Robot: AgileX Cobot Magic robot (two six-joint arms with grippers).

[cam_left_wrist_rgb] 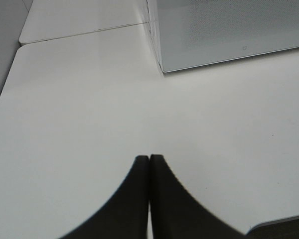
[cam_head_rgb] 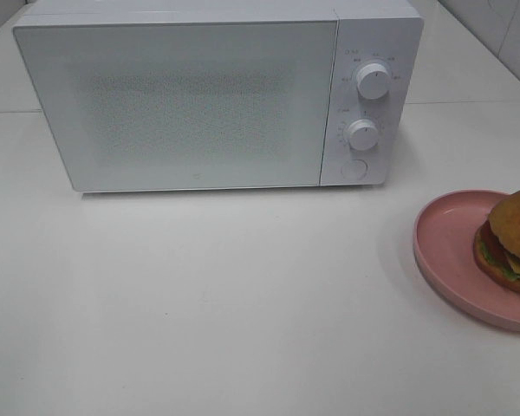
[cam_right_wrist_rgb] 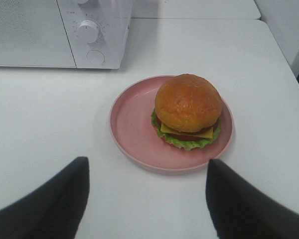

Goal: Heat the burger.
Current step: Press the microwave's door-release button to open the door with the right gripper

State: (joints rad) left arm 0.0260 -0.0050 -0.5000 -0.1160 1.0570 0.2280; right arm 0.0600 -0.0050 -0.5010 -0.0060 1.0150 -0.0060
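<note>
The burger (cam_right_wrist_rgb: pixel 188 109) is being borne on a pink plate (cam_right_wrist_rgb: pixel 129 127) near the microwave (cam_head_rgb: pixel 182 95), its dial print illegible, the left end effector (cam_left_wrist_rgb: pixel 149 164) being held pressed together, the right end effector (cam_right_wrist_rgb: pixel 147 167) spread.

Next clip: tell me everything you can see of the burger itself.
The burger has a glossy golden-brown domed bun over a yellow cheese slice, a red layer and frilly green lettuce poking out around the edge. It stands upright and whole, off-centre on the pink plate, in front and to the right of the closed microwave. Only the plate touches it.
</note>
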